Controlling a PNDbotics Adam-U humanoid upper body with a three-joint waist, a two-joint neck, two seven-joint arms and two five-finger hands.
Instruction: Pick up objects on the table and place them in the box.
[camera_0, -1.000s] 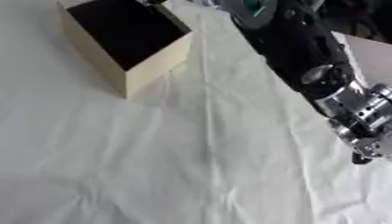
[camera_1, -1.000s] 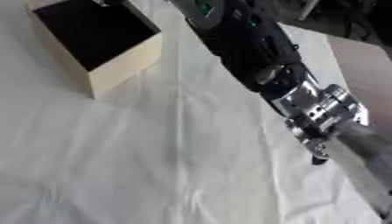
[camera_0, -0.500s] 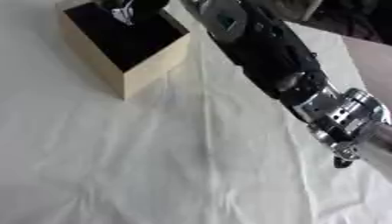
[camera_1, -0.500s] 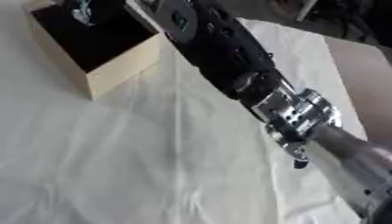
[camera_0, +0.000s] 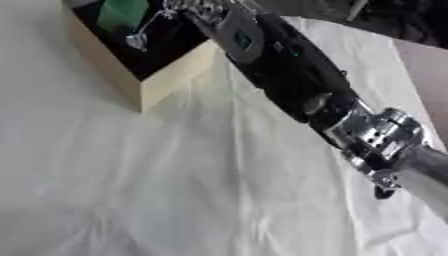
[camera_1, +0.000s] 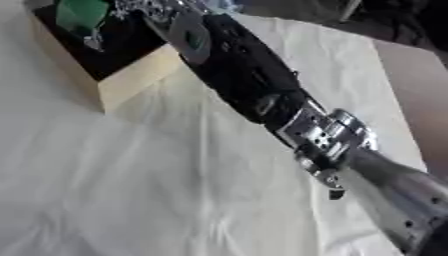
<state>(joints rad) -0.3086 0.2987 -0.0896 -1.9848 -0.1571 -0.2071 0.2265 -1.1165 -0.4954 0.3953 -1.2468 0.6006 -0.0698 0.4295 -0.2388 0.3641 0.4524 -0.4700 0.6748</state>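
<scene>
Since the earlier frame my right arm has extended across the white cloth (camera_0: 175, 190), and my right hand (camera_0: 197, 10) now sits over the box (camera_0: 171, 75) at the far left corner; my left hand is not in view. Whether the fingers are released or clenched I cannot tell. A green object (camera_0: 122, 12) is at the hand over the box, so I judge this the placing step; next, confirm release and retract clear of the box wall.

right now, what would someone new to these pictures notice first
The robot's black right arm with silver joints cuts diagonally across the view, from the lower right to the upper left. Its right hand is over the open box at the upper left, with a green object at the hand. A white cloth covers the table.
</scene>
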